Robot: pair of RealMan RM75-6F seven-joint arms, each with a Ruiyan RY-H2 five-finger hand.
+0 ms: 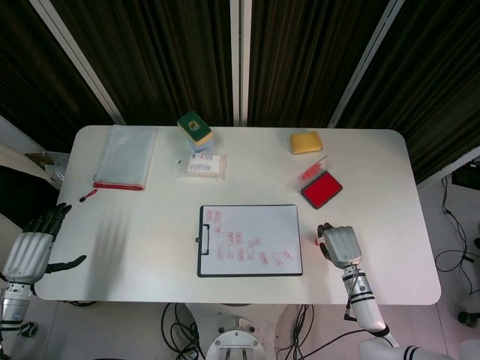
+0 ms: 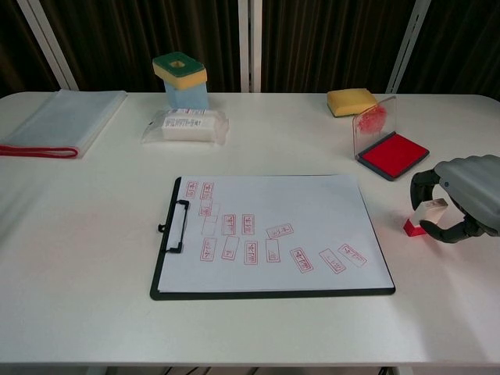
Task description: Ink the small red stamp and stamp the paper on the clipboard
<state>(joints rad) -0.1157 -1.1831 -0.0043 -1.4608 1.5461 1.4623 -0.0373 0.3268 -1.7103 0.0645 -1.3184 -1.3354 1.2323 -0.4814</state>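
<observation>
White table carries our black clipboard with stamped paper; just right of it, our right robot hand curls around the small red-based stamp standing there. Our left robot hand hangs open off the table's edge.

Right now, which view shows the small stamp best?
The chest view: the stamp shows from the side, red base on the table, white top between the right hand's fingers. In the head view it is a small pink speck beside that hand.

Silver-backed right hand, black fingers.
</observation>
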